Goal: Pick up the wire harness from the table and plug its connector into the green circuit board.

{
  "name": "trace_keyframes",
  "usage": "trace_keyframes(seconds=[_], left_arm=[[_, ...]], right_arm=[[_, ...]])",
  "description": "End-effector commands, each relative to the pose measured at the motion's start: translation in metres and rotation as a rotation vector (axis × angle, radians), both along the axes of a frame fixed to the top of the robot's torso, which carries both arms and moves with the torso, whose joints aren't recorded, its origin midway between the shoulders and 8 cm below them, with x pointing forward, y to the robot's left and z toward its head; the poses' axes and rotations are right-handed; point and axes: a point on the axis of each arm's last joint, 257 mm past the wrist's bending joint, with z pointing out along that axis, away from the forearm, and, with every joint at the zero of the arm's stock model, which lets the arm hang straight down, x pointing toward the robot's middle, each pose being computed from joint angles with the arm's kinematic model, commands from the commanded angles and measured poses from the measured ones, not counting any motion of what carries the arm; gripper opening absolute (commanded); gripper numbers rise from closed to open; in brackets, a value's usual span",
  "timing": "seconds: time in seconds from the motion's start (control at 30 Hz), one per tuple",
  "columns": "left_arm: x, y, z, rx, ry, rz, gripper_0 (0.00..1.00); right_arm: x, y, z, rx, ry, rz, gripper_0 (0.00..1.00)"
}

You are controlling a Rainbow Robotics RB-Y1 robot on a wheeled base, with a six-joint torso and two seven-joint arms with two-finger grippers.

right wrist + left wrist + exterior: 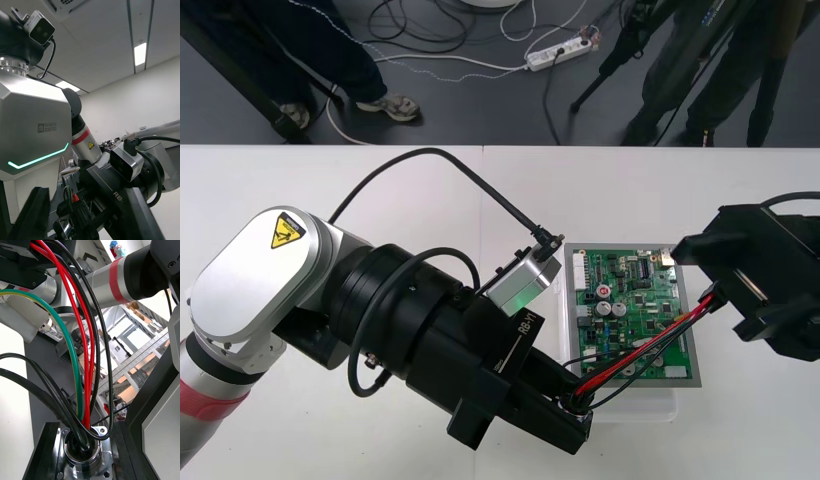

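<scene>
The green circuit board (pixel 632 292) lies on its white base (pixel 650 405) at the table's right middle. The wire harness (pixel 642 345) runs loosely across the board between both grippers. My left gripper (pixel 578 418) is at the board's near left corner, shut on the round metal socket (pixel 83 454), which sits between its black fingers (pixel 42 450). Red, black and green wires (pixel 85 352) rise from the socket. My right gripper (pixel 712 296) hovers over the board's right edge, closing on the other end, where the black plug (pixel 80 216) shows with red and green wires.
The left arm's bulky silver and black links (pixel 380 320) cover the table's left half, and its wrist camera (pixel 525 282) sits beside the board. A black cable (pixel 470 180) loops above it. The far table edge (pixel 500 147) meets dark floor.
</scene>
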Motion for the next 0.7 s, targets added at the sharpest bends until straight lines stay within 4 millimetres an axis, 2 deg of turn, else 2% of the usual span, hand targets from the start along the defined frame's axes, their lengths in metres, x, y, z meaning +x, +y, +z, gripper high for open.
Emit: trace_keyframes(seconds=[0.03,0.7], left_arm=[[0.001,-0.012,0.014,-0.024,0.001,0.003,0.0],[0.002,-0.013,0.015,-0.027,0.001,0.008,0.0]], right_arm=[[-0.005,0.005,0.004,0.024,-0.05,-0.005,0.0],[0.005,0.0,0.005,0.029,-0.036,-0.034,0.0]])
